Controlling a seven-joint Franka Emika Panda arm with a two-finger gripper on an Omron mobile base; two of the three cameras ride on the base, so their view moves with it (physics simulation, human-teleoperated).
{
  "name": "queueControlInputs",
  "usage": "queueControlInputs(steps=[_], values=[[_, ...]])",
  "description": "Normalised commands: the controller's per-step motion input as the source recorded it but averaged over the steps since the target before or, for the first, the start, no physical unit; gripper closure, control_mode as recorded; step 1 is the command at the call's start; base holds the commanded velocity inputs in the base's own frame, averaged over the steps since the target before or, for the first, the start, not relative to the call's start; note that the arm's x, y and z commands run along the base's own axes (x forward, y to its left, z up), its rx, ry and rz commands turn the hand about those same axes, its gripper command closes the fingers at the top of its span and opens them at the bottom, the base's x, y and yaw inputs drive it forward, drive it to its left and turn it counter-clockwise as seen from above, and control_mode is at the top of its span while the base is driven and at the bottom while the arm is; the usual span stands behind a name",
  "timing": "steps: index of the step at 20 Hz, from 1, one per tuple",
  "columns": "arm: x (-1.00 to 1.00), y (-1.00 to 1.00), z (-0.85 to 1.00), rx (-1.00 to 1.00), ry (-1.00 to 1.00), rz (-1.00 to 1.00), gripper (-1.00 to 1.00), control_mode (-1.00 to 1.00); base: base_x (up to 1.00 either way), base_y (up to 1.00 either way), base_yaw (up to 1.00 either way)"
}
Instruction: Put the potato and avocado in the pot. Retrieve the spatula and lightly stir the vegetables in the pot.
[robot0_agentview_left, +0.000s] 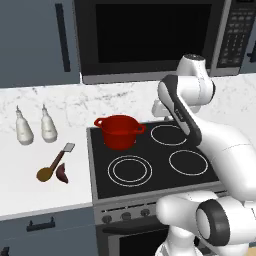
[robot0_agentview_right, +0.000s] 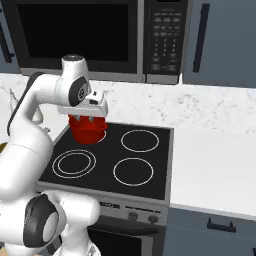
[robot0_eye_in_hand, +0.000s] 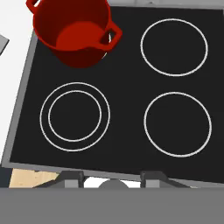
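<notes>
The red pot (robot0_agentview_left: 119, 131) stands empty on the stove's back left burner, also seen at the top left of the hand view as the pot (robot0_eye_in_hand: 83, 57). On the white counter left of the stove lie the ochre potato (robot0_agentview_left: 45, 173), the dark maroon avocado (robot0_agentview_left: 62, 173) right beside it, and the spatula (robot0_agentview_left: 62, 155), its grey blade pointing away from me and its handle end at the potato. My gripper (robot0_agentview_right: 86, 119) hangs above the stove just in front of the pot (robot0_agentview_right: 89, 132), pointing down. Its fingertips stand apart with nothing between them, so the gripper (robot0_eye_in_hand: 113, 177) is open.
Two white bottles (robot0_agentview_left: 23, 127) (robot0_agentview_left: 48, 125) stand on the counter behind the vegetables. The black cooktop (robot0_agentview_left: 150, 160) has four burner rings. A microwave (robot0_agentview_left: 150, 35) hangs above the stove. White counter (robot0_agentview_right: 215, 160) runs to the right.
</notes>
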Motion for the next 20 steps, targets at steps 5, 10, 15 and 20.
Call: queueControlInputs(steps=[5,10,15,20], values=[[-0.05,0.00,0.00,0.00,0.00,0.00,-1.00,1.00,-0.43,0.10,0.00],[0.00,0.00,0.00,0.00,0.00,0.00,-1.00,1.00,-0.47,0.87,0.00],[0.00,0.00,0.00,0.00,0.00,0.00,-1.00,1.00,0.30,0.56,0.00],[0.00,0.00,0.00,0.00,0.00,0.00,-1.00,1.00,0.72,0.00,0.04]])
